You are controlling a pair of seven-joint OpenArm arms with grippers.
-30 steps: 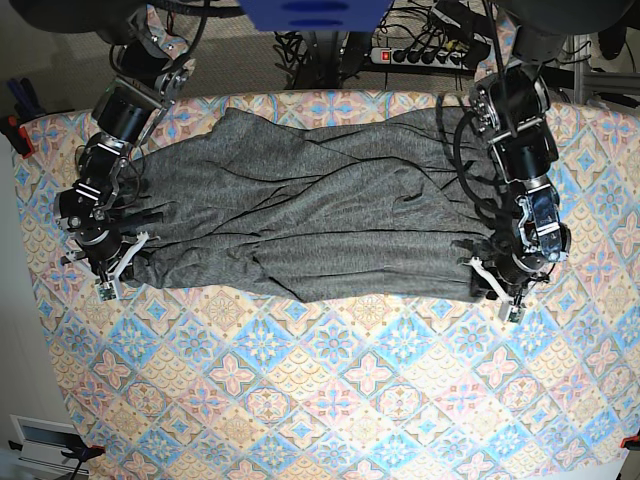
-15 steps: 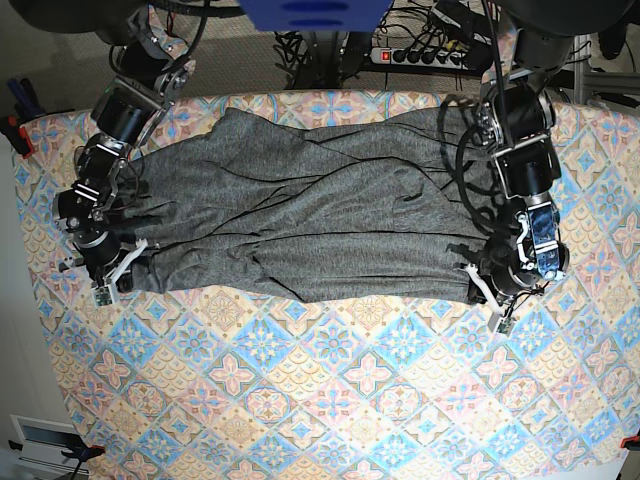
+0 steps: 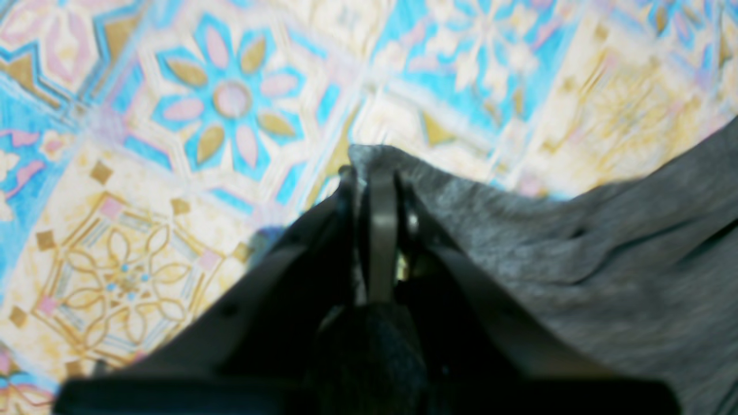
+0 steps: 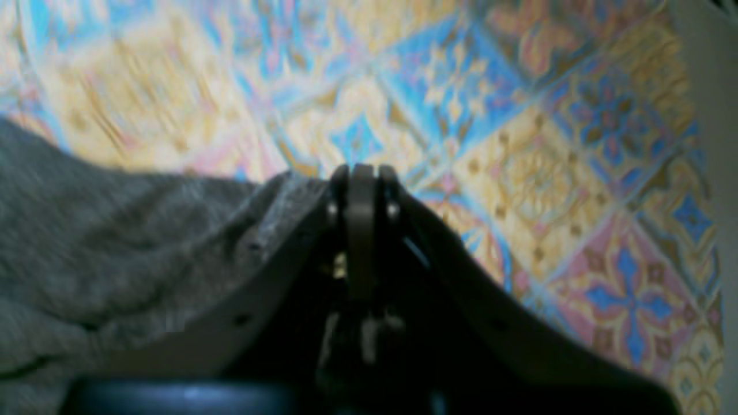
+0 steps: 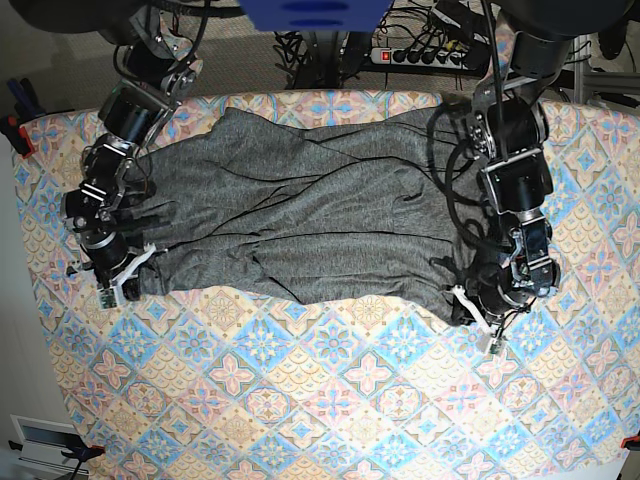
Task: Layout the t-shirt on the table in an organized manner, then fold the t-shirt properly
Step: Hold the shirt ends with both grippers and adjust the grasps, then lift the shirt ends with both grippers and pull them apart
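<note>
— What do you have on the left wrist view?

— My left gripper [image 3: 377, 173] has its jaws pressed together, and a corner of the grey t-shirt [image 3: 576, 271] is pinched at the tips. The cloth spreads away to the right of the fingers; ahead of them and to their left I see only the tile-print table [image 3: 173, 115].

— And the right wrist view?

— It's blurred, but my right gripper [image 4: 362, 172] is closed tight as well, with a fold of the t-shirt [image 4: 115, 242] bunched against the left side of its tips. I read that as a hold on the edge. The table [image 4: 576, 173] shows beyond the fingers and to their right.

— The base view?

— The t-shirt [image 5: 310, 220] lies stretched and wrinkled between my two arms on the table [image 5: 330, 400]. The left gripper [image 5: 478, 322] sits at the shirt's near corner, on this view's right. The right gripper [image 5: 118, 282] is at the near corner on the other side. Behind the table I see a power strip [image 5: 425, 55] and cables.
</note>
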